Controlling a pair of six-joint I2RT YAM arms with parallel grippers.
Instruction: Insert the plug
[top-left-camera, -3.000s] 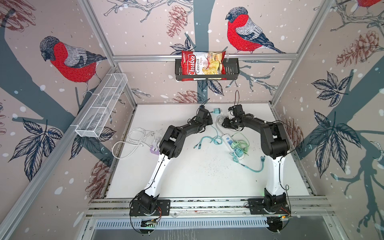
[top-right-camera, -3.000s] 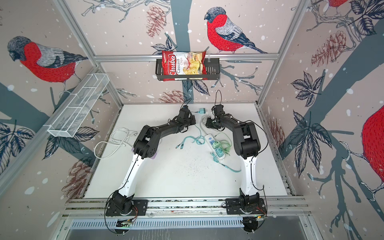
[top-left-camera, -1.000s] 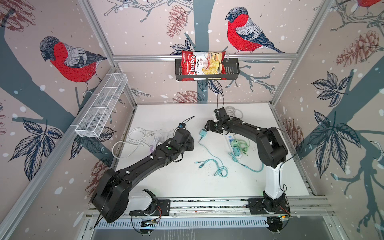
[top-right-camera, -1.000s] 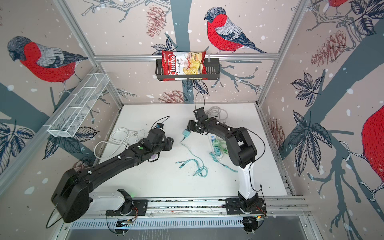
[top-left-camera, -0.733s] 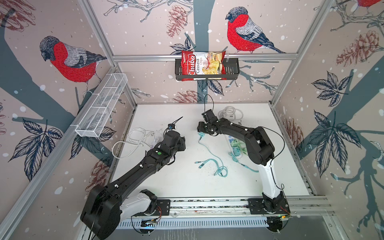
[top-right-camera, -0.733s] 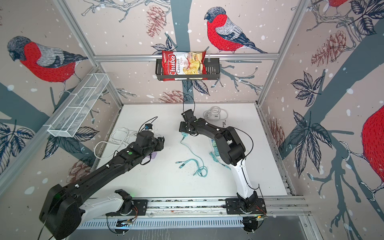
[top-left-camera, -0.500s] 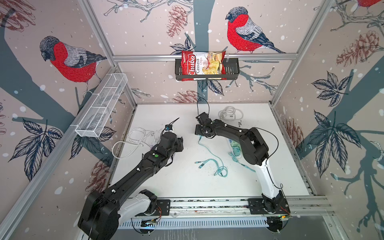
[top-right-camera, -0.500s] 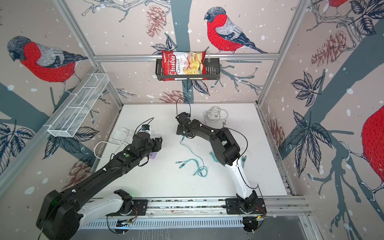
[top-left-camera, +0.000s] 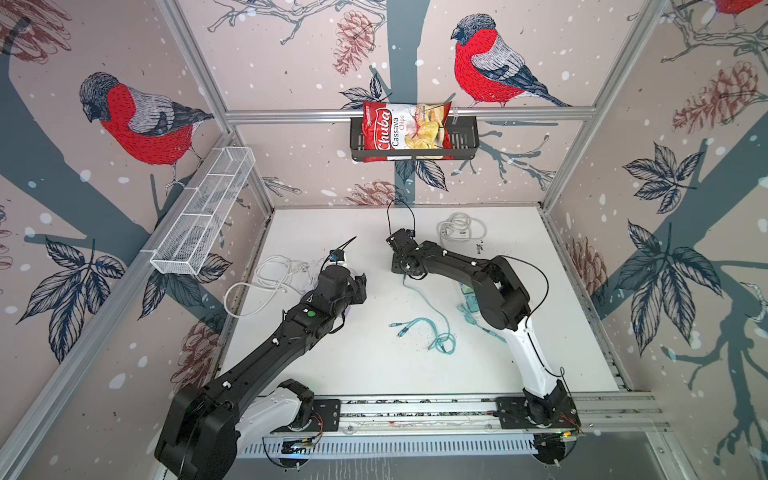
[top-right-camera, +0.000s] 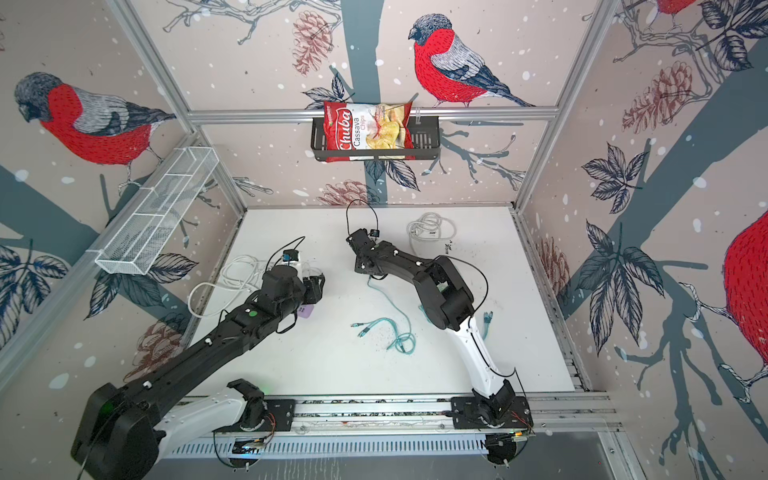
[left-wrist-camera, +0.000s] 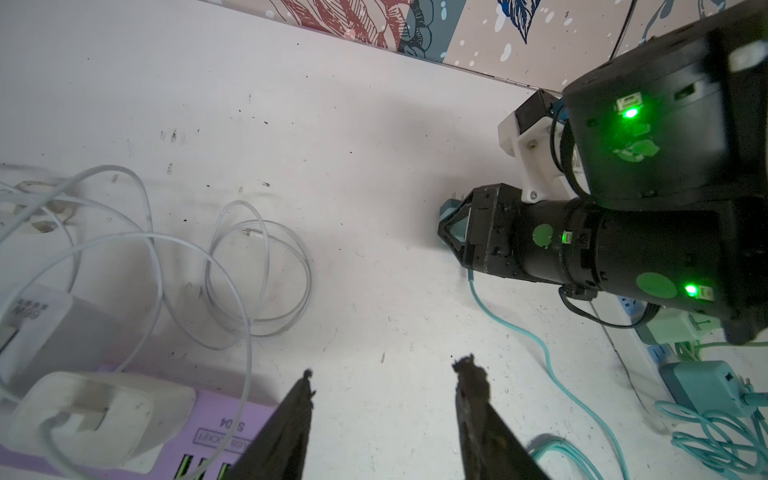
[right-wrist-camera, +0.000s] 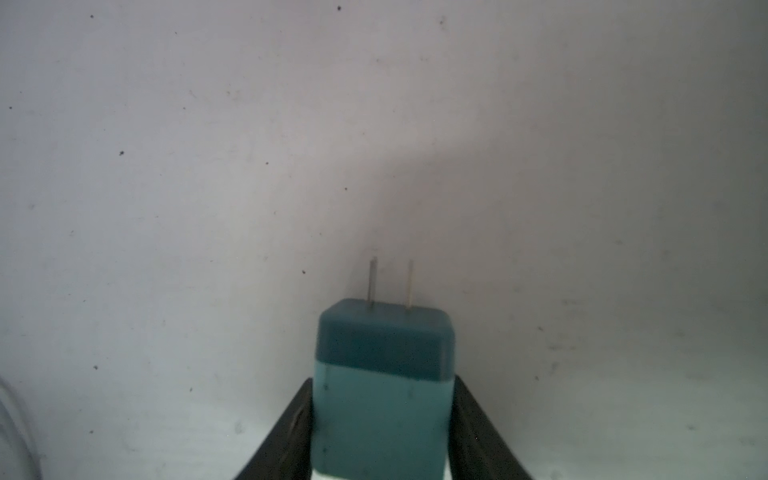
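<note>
Within the last second the right gripper (right-wrist-camera: 382, 399) has shifted slightly left near the table's (top-left-camera: 374, 365) middle. Its jaws have drawn in and now press both flanks of the teal plug (right-wrist-camera: 384, 345), clamped on it. The prongs (right-wrist-camera: 374, 282) stick out ahead, straight and bare, low over the table; I cannot tell whether they touch it. The cable (left-wrist-camera: 544, 353) trails back toward 5 o'clock.

Over three seconds the left gripper (left-wrist-camera: 388, 368) has pulled back from 12 o'clock to 9 o'clock. Its fingers stand apart and hold nothing, well above the end of the purple strip (left-wrist-camera: 232, 424), where a white adapter (left-wrist-camera: 95, 411) already sits.

My reading is that the plug is moving away from the white strip (left-wrist-camera: 625, 305) at 3 o'clock and is bound for the purple one, with the left gripper placed to steady it. The grip looks square, so what remains is aiming the prongs at a free socket and pressing in.

The black basket (top-left-camera: 465, 137) at 12 o'clock on the back rail holds a chips bag (top-left-camera: 405, 131). The wire basket (top-left-camera: 203, 216) at 10 o'clock shows nothing inside.
</note>
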